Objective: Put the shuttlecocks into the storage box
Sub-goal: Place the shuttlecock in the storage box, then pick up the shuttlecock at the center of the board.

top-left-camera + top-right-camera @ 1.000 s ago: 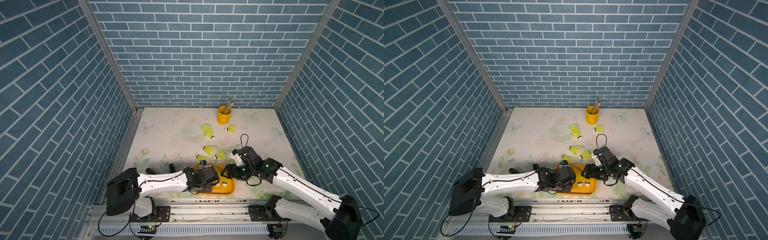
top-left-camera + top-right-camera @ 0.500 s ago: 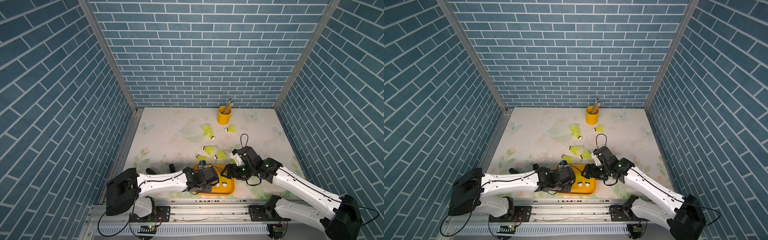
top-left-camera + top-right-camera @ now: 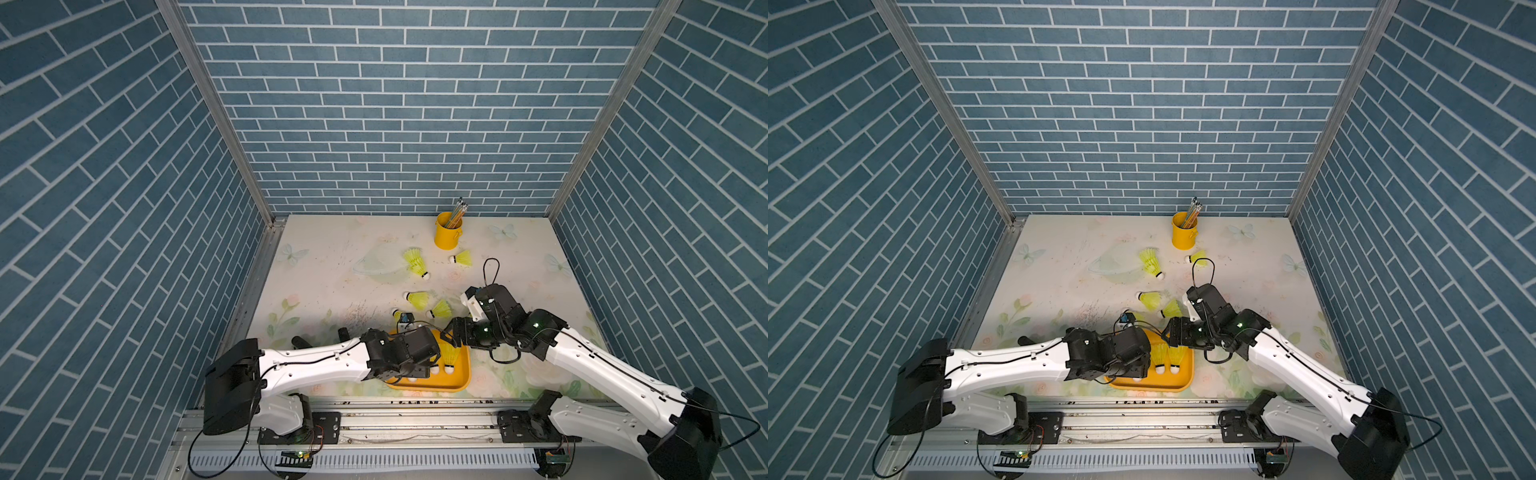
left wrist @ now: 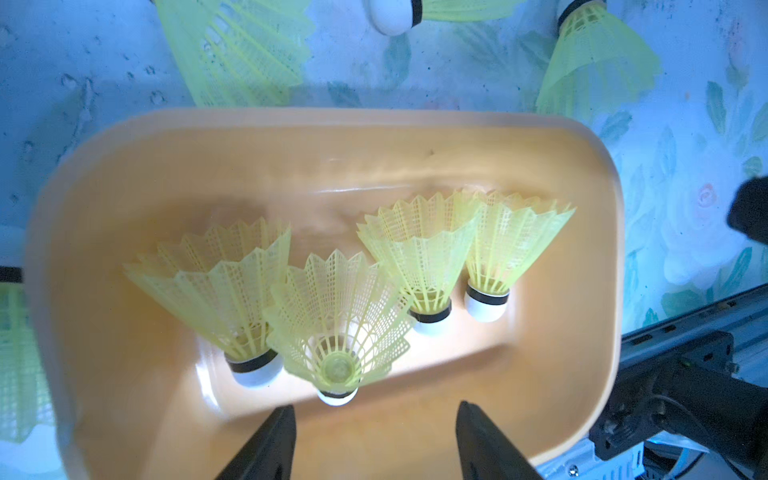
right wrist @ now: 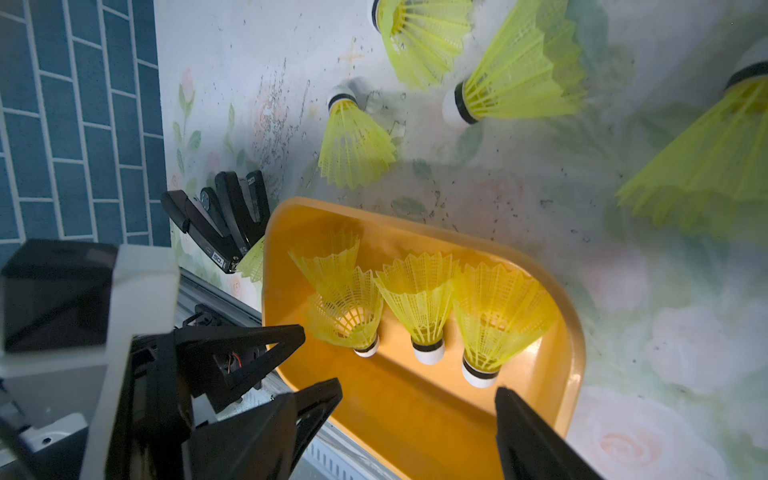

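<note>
Step in hand, as judged: drop-off into the storage box [image 4: 582, 199], which sits at the 6 o'clock edge of the bench [image 3: 332, 270].

- The left claw [image 4: 374, 409] is seen over the box's near wall. Its jaws are parted to a middling width and nothing is gripped between them.
- Four shuttlecocks [image 4: 216, 291] are counted inside the box, in a row. The second one [image 4: 336, 332] stands free just ahead of the left jaw tips. It is tipped up, mouth to the wrist camera, and leans on its left neighbour. The other three lie with white tips toward the near wall.
- The right claw [image 5: 417, 386] is held over the box's right end, jaws wide, empty.
- Several loose shuttlecocks [image 3: 417, 297] remain on the bench at 12 o'clock of the box, the nearest just beyond its rim. Two more [image 3: 415, 262] lie farther out, near the pencil cup [image 3: 446, 237].

Next move, as judged: one claw is to be lifted clear and carried toward 12 o'clock to the nearest loose piece. Care is called for, since both claws crowd the same box.

Appearance: neon yellow-green lattice skirts with scalloped rims, a dark band and a rounded white tip. They are judged light and springy, easily tipped.
</note>
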Robot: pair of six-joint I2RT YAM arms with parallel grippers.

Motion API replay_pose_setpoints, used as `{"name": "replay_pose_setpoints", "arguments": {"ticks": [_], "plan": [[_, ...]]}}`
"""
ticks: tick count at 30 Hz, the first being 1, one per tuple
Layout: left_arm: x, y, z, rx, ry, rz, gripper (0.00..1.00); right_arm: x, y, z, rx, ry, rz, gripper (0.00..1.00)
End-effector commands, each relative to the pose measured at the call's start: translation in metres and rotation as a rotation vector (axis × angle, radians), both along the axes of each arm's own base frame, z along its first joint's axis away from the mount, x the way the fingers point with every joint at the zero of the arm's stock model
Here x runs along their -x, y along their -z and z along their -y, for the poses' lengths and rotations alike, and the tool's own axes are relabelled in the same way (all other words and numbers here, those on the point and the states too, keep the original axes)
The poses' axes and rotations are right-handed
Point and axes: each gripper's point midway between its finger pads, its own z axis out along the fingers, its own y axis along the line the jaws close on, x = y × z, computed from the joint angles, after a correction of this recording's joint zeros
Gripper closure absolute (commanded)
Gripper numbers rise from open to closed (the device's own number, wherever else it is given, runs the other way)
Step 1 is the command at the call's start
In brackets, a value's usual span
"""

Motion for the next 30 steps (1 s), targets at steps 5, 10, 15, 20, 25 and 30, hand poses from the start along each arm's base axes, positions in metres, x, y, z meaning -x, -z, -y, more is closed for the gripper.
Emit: {"name": "replay_pose_setpoints", "arguments": {"ticks": [5, 10, 15, 20, 25, 30], "plan": [[-0.018, -0.040, 0.000, 0.025, 0.001, 0.107, 0.14, -0.030, -0.013, -0.002, 0.041, 0.133, 0.040, 0.30], [-0.042, -0.065, -0.007, 0.084, -0.006, 0.187, 0.00, -0.044, -0.007, -0.011, 0.041, 0.214, 0.004, 0.35], [-0.072, -0.082, -0.027, 0.118, -0.007, 0.253, 0.00, -0.062, -0.007, -0.019, 0.058, 0.300, 0.030, 0.31], [-0.104, -0.093, -0.046, 0.114, 0.028, 0.327, 0.00, -0.076, 0.005, -0.017, 0.084, 0.442, 0.010, 0.28], [-0.122, -0.096, -0.046, 0.144, 0.121, 0.377, 0.00, -0.086, 0.025, -0.019, 0.160, 0.560, -0.068, 0.31], [-0.137, -0.083, -0.049, 0.132, 0.203, 0.350, 0.01, -0.097, 0.033, -0.029, 0.159, 0.644, -0.102, 0.34]]}}
